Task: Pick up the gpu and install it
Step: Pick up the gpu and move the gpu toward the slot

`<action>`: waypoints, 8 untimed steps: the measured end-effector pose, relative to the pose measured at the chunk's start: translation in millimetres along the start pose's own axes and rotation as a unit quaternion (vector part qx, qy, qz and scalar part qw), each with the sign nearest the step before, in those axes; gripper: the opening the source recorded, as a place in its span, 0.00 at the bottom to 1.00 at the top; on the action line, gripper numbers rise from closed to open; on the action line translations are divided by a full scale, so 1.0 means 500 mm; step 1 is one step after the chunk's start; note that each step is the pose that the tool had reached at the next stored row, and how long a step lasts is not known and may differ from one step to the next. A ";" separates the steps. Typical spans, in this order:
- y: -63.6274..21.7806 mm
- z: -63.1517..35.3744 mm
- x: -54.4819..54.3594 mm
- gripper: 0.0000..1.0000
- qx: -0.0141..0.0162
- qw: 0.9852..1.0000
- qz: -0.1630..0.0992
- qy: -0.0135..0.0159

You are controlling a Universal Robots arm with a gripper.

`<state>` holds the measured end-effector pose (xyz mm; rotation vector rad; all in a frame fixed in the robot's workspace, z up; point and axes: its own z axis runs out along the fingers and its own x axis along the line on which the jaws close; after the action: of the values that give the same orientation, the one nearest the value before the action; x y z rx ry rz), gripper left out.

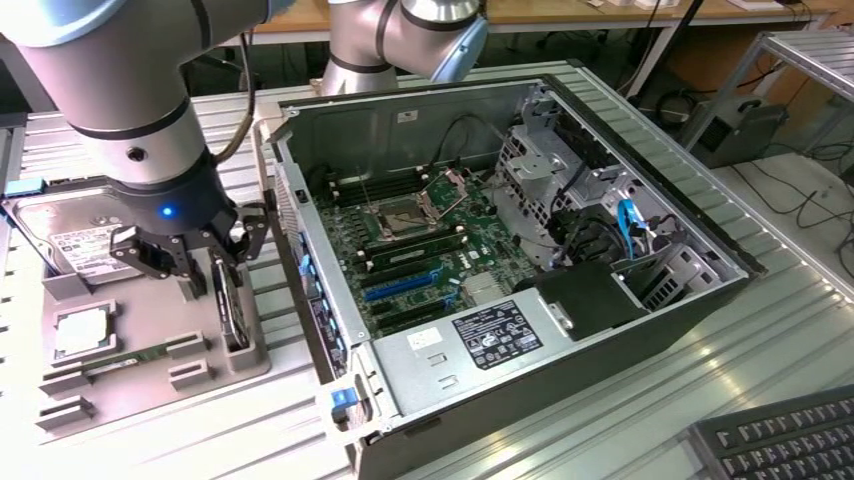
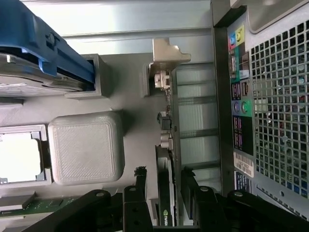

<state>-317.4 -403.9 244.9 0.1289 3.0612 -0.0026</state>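
1. Looking at the exterior view, the gripper (image 1: pixel 207 268) hangs low over the grey tray (image 1: pixel 248 365) on the exterior view's left, just above the gpu (image 1: pixel 235 305)
2. The gpu stands on its thin edge in a slot of the tray, on the side next to the open computer case (image 1: pixel 667 300)
3. The hard drive (image 1: pixel 80 250) lies in the same tray. It has a white label, but the words are too small to read
4. Inside the case, a silver box (image 1: pixel 400 375) has a black sticker (image 1: pixel 491 335) with white print on it. I cannot read that print either
5. A black keyboard (image 1: pixel 787 440) lies low at the exterior view's right
6. In the wrist view, the gripper (image 2: pixel 163 171) is open. It has one black finger (image 2: pixel 140 183) on each side of the gpu (image 2: pixel 165 193), and a gap shows beside the card, so it is not squeezing it
7. The gpu has a little green and white mark (image 2: pixel 166 220) on its edge, too small to read
8. The back of the computer case (image 2: pixel 280 96) has lots of small holes and round coloured plug holes. It also has a white sticker (image 2: pixel 244 164) with bar lines, and its words are too tiny to read
9. The hard drive (image 2: pixel 29 82) sits in the grey tray (image 2: pixel 130 87) with a blue part (image 2: pixel 43 48) on it
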 end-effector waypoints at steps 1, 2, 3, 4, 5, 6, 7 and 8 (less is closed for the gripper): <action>0.000 0.002 0.000 0.42 -0.001 1.000 0.000 0.000; 0.000 0.003 0.000 0.42 -0.002 1.000 0.000 0.000; -0.001 0.005 0.000 0.42 -0.003 1.000 0.000 0.000; -0.002 0.006 0.000 0.42 -0.003 1.000 0.000 0.000; -0.002 0.006 0.000 0.42 -0.003 1.000 0.000 0.000; -0.002 0.006 0.000 0.42 -0.003 1.000 0.000 0.000; -0.002 0.006 0.000 0.42 -0.003 1.000 0.000 0.000; -0.002 0.006 0.000 0.42 -0.003 1.000 0.000 0.000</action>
<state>-317.1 -405.1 241.7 0.1296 3.0616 0.0074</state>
